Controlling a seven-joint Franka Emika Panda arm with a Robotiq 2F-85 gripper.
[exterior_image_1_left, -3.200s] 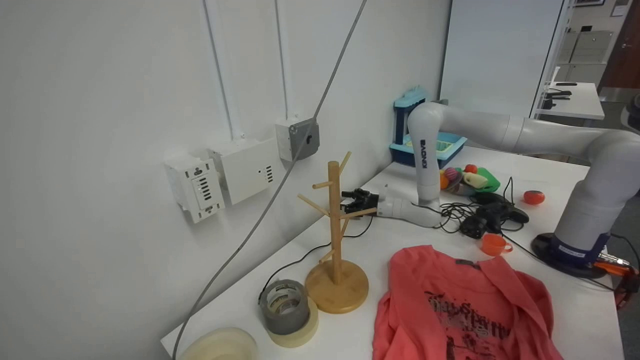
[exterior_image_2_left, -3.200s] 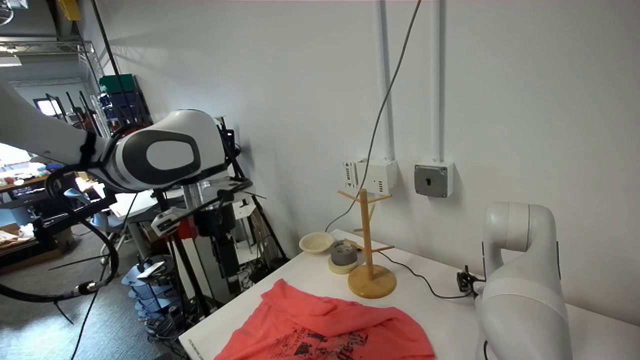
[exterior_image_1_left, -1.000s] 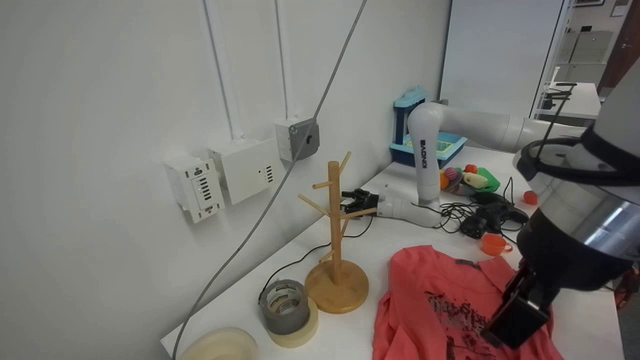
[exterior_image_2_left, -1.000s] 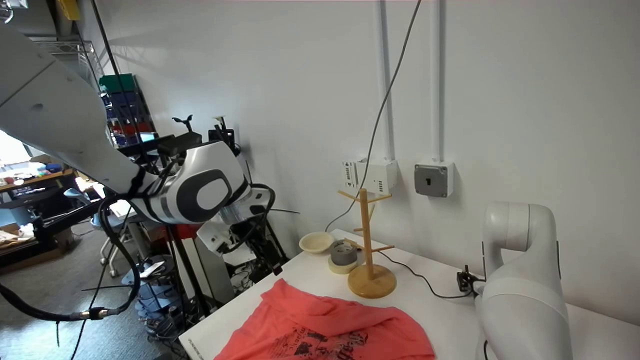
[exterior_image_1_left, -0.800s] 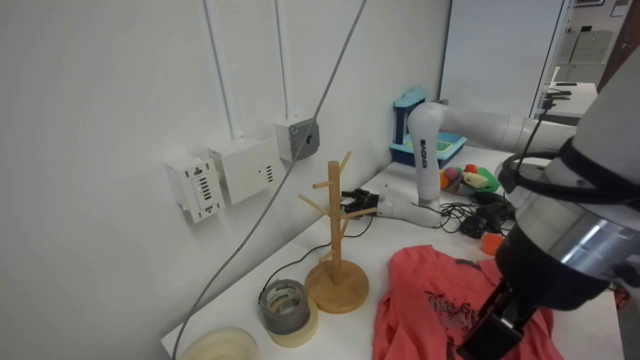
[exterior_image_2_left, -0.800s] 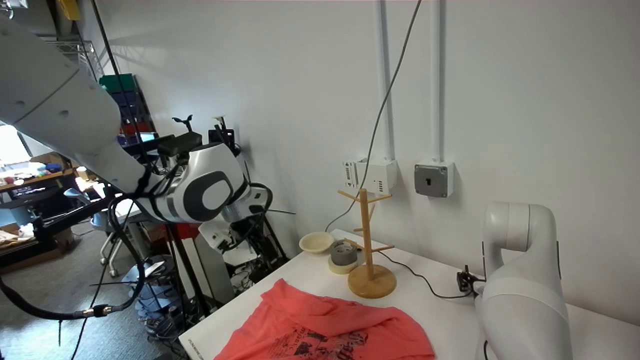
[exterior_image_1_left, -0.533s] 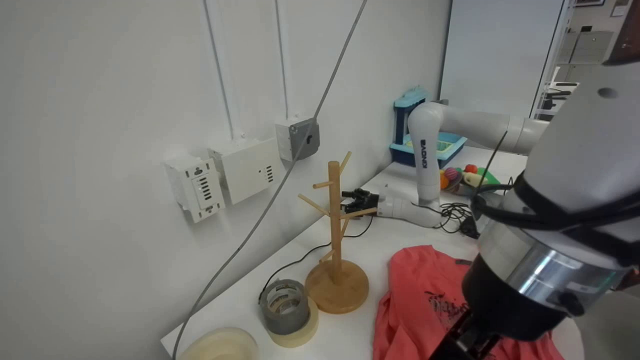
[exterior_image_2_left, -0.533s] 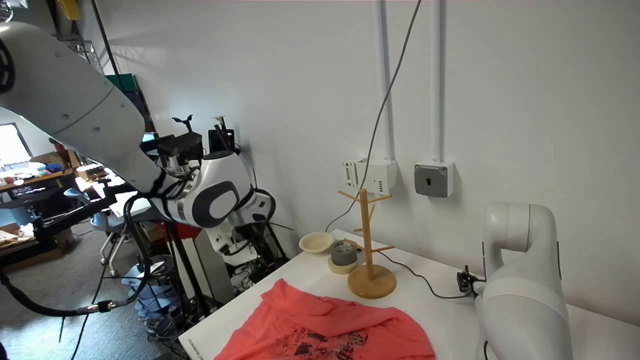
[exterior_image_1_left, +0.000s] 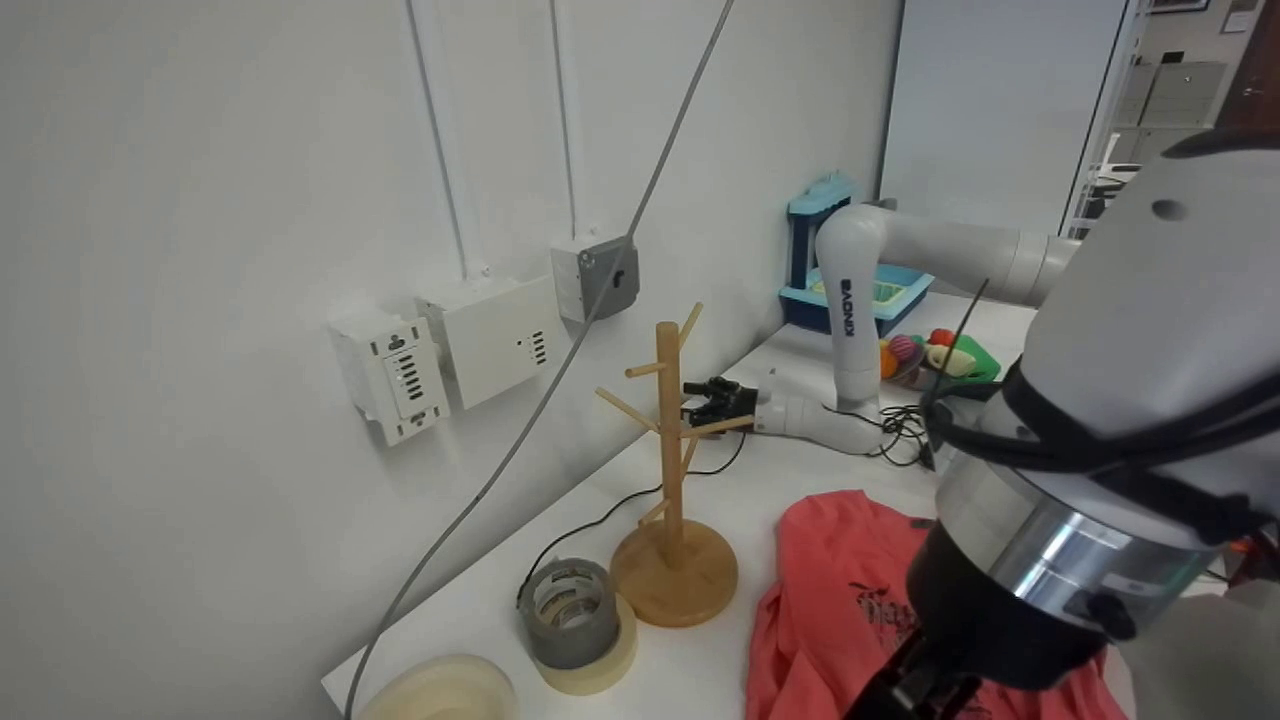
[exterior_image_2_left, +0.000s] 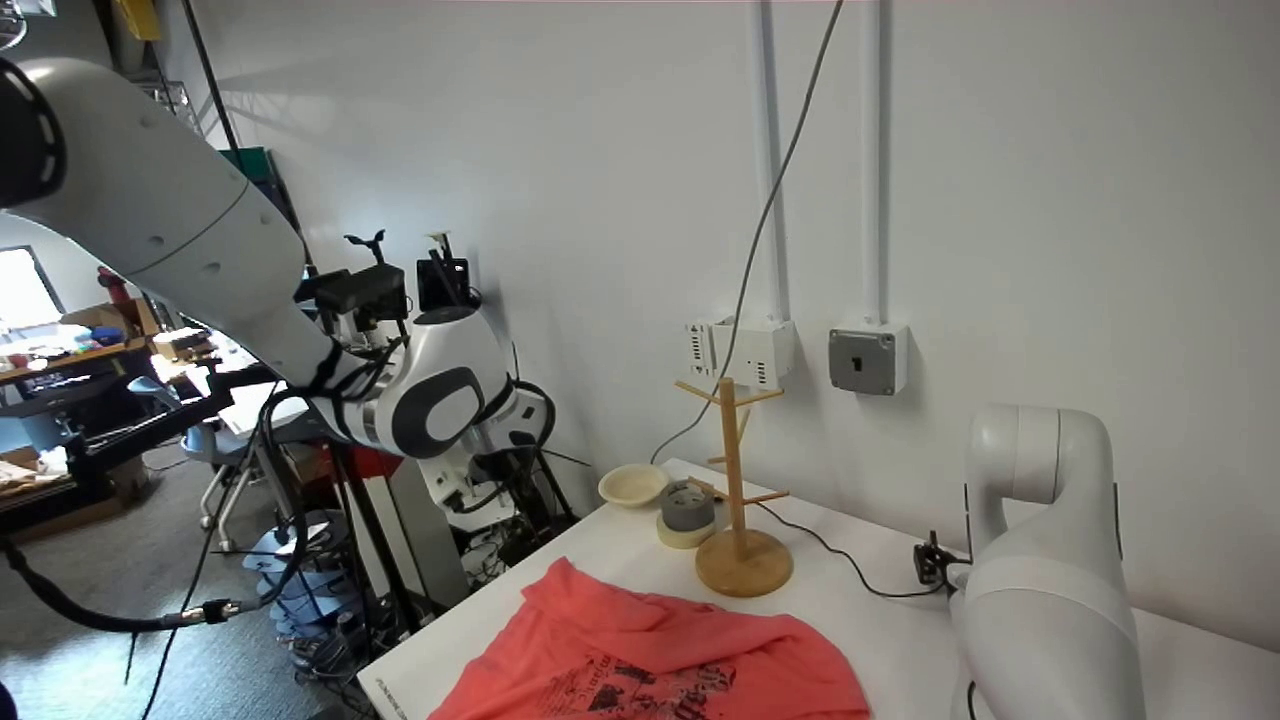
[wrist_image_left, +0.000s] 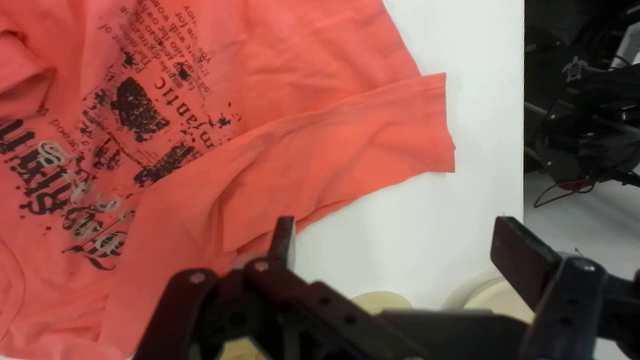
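White desk (exterior_image_2_left: 900, 640) along a pale wall (exterior_image_2_left: 600, 200): coral-red, dark-lettered fabric shirt (wrist_image_left: 215, 155) lies spread near a tan wooden peg stand (exterior_image_2_left: 737, 500); black two-fingered gripper (wrist_image_left: 392, 235) hangs above with jaws wide apart.

The white arm (exterior_image_2_left: 215, 265) carries a dark grey ring (exterior_image_2_left: 407, 418), a shiny silver band (exterior_image_1_left: 1080, 560), a black strap (exterior_image_2_left: 325, 366) and a thick black cable (exterior_image_2_left: 110, 622). Round screw heads (wrist_image_left: 261, 266) dot the black gripper (wrist_image_left: 393, 245).

Arm (exterior_image_2_left: 200, 225) aslant; claw (wrist_image_left: 394, 237) pointed downward, fingers (wrist_image_left: 525, 262) wide apart
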